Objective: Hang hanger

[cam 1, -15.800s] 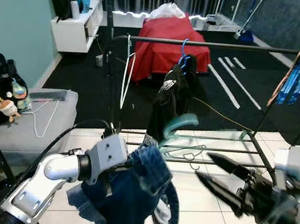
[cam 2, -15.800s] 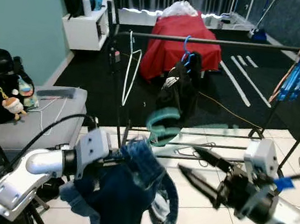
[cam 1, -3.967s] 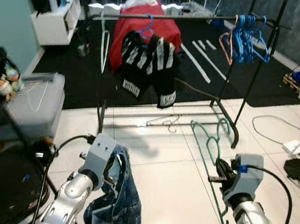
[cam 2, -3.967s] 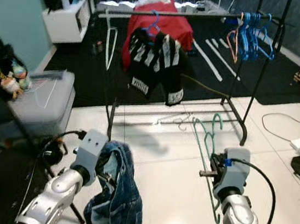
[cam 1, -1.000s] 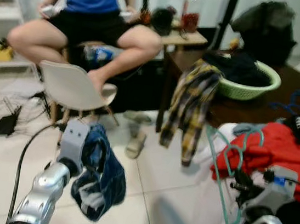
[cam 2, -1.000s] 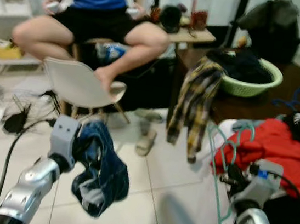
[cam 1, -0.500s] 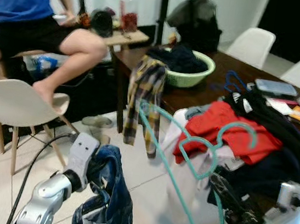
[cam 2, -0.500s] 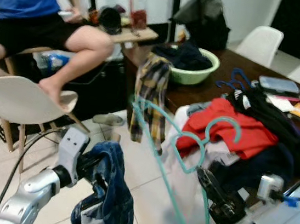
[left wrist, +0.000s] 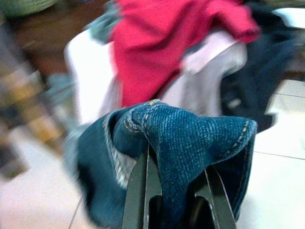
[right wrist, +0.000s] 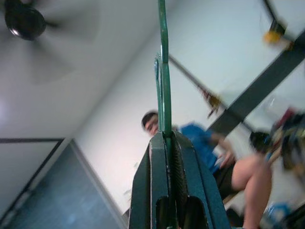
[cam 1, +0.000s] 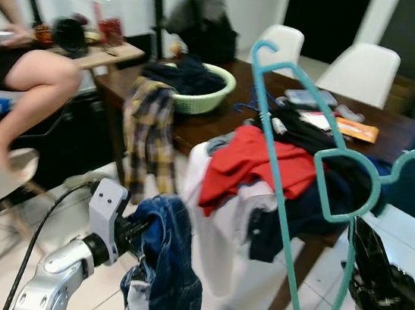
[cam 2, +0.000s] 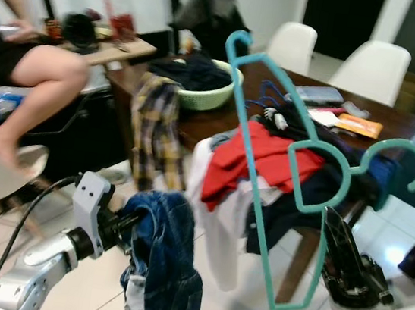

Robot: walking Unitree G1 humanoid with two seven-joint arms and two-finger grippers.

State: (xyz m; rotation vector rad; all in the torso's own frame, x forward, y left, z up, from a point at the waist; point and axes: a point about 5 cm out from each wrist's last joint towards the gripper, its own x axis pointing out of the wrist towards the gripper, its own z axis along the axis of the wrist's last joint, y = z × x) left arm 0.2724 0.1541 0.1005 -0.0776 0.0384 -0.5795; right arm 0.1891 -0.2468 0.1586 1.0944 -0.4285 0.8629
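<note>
A teal plastic hanger [cam 1: 269, 132] stands nearly upright at the right, one shoulder end high over the table. My right gripper [cam 1: 362, 248] is shut on its lower part; in the right wrist view the fingers [right wrist: 159, 167] pinch the thin teal wire [right wrist: 163, 71]. My left gripper [cam 1: 144, 231] sits low in the middle, shut on a bunched pair of blue jeans [cam 1: 168, 280] that hangs below it. In the left wrist view the denim [left wrist: 190, 138] drapes over both black fingers [left wrist: 140, 191].
A dark wooden table [cam 1: 219, 122] ahead carries a heap of red, black and white clothes [cam 1: 245, 160] and a green basket [cam 1: 200, 97]. A plaid shirt [cam 1: 148, 139] hangs off its edge. White chairs [cam 1: 364, 69] stand behind. A person's legs [cam 1: 26, 78] are at left.
The camera has swung right, so the table now sits in the middle and the person at the left edge. My right gripper has lifted the hanger higher and more upright. The jeans stay held.
</note>
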